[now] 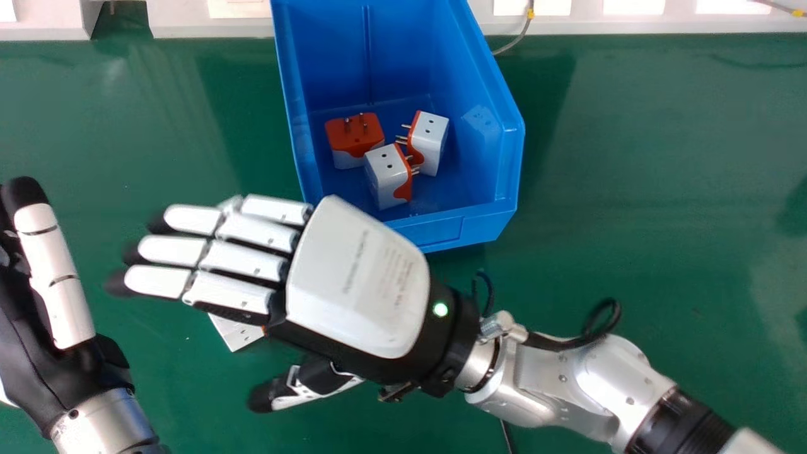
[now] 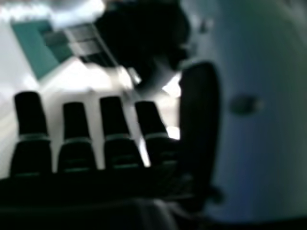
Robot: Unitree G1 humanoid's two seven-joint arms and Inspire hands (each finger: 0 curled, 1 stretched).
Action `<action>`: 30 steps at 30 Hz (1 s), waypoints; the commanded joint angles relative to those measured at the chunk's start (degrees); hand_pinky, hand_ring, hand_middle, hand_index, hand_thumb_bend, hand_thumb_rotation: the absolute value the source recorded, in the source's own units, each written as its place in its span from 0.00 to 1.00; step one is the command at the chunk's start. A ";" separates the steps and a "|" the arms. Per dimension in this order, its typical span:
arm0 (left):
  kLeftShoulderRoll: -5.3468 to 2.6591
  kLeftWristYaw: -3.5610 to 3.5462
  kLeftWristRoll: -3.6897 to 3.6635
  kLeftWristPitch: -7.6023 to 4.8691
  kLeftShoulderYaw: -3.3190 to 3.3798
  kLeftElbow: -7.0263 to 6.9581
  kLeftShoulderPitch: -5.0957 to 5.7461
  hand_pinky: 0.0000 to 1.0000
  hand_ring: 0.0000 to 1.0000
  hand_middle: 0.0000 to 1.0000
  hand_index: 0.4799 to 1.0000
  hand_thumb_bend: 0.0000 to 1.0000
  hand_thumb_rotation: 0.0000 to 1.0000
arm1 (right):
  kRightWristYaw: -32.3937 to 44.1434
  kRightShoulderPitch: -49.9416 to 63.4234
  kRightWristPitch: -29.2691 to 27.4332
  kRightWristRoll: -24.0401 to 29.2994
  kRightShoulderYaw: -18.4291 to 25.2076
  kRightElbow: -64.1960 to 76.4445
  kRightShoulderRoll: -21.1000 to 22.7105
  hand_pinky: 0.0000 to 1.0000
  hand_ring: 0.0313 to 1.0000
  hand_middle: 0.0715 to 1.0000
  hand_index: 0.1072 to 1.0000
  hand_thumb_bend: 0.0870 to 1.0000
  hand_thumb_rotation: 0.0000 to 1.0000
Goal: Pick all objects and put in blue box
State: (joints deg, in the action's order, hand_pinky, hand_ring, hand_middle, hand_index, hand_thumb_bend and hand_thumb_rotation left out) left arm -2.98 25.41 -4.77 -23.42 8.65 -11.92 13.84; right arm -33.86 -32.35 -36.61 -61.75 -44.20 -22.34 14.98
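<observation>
3 adapters (image 1: 388, 180) inside the blue box (image 1: 441, 230) at 12 o'clock; apparently 1 to go.
White adapter (image 1: 236, 333) on the table (image 1: 662, 252), 8 o'clock, partly beneath the open right hand (image 1: 356, 277); left hand (image 1: 62, 302), near 9, also open.

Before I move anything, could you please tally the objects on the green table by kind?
Blue box: 1
White-and-orange adapters: 4 (3 in the box, 1 partly behind the right hand)
Total visible: 5
</observation>
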 commanded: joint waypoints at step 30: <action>-4.14 -0.33 -0.58 -0.59 -1.05 -3.50 1.97 0.96 0.98 0.98 0.98 0.60 0.75 | 18.03 -13.69 18.20 -1.44 -6.35 -22.11 -17.57 0.89 1.00 1.00 0.91 1.00 0.27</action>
State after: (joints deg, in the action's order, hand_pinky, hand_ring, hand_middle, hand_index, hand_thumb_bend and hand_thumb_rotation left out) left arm -3.09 25.03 -5.65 -23.41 7.47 -13.85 15.46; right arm -15.80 -43.88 -18.83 -63.70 -50.40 -44.74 -1.00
